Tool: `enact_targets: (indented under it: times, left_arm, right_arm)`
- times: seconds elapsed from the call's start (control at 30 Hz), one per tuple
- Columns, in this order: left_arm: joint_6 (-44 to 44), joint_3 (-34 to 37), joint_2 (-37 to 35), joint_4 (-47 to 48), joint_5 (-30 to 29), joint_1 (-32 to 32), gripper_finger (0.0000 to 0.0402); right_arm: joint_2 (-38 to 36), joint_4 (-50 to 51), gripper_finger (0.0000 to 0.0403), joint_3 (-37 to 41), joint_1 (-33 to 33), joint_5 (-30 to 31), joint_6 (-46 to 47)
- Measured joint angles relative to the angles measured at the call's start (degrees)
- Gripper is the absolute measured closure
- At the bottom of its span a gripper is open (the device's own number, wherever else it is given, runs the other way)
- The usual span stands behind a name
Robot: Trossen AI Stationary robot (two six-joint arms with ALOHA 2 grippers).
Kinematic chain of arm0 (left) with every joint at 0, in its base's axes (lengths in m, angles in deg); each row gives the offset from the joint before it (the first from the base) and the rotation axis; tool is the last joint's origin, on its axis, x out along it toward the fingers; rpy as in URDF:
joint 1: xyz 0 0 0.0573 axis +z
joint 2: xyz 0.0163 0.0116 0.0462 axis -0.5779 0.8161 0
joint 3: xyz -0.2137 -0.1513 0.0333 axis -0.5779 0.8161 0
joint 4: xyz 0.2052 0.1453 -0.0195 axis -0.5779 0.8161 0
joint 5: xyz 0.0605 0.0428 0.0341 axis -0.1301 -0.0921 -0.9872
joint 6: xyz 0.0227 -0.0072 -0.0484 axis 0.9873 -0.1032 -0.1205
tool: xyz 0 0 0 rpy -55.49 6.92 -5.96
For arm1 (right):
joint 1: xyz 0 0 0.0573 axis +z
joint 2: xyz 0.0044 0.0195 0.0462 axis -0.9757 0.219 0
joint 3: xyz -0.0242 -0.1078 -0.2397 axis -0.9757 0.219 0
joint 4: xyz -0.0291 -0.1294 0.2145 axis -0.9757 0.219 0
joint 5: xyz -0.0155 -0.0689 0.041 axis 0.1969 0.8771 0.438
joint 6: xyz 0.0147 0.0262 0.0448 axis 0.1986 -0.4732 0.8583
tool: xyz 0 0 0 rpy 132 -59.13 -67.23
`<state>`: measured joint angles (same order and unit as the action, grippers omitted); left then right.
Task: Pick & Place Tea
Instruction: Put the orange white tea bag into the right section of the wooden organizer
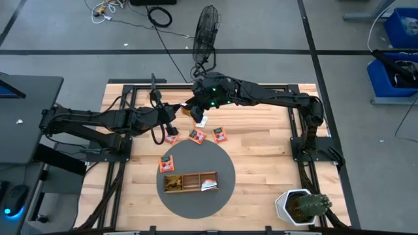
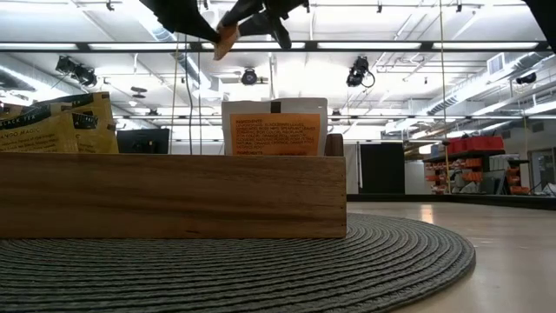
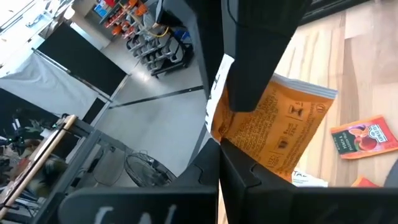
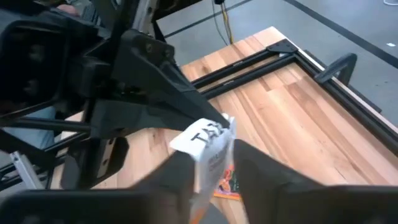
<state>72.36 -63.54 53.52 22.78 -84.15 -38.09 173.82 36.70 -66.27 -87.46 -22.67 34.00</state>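
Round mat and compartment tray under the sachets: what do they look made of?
Round mat: looks like woven or corded fabric, grey and matte; concentric ribbed lines show in the low view. Could be a synthetic weave; cannot tell. Compartment tray: looks like wood, light brown with visible grain and a smooth satin face. Its dividers show in the high view.

Around your wooden table (image 1: 261, 150) you see grey floor (image 1: 59, 26) crossed by dark tape lines. Beyond the table's far edge stands a black fan (image 1: 206, 29) among loose cables. Blue bins (image 1: 398, 46) sit off its far right corner. Ceiling strip lights (image 2: 365, 45) glow overhead.
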Motion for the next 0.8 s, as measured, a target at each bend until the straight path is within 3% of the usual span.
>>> enact_targets:
  times: [0.1,0.17,0.53,0.63,0.8]
  left_arm:
    - [0.17,0.00,0.00,0.06,0.02,-0.02,0.0399]
    - [-0.35,0.00,0.00,0.14,-0.02,-0.07,0.0396]
    - [-6.76,0.00,-3.97,-0.27,-1.05,-0.06,0.0335]
    - [-13.47,0.00,-6.84,-0.24,-0.20,0.06,0.0313]
    - [-25.36,-0.04,-12.68,-0.14,13.10,1.53,0.0276]
  right_arm:
    - [0.00,0.27,0.0370,0.00,-0.03,-1.59,-1.18]
    - [0.00,0.36,0.0390,0.00,-0.09,-1.93,-2.52]
    - [-0.85,5.23,0.0401,0.00,-0.24,-0.22,-7.32]
    - [-1.03,2.96,0.0402,0.00,-0.43,-3.45,-8.25]
    - [-1.58,-5.96,0.0402,0.00,-0.61,-9.76,-9.77]
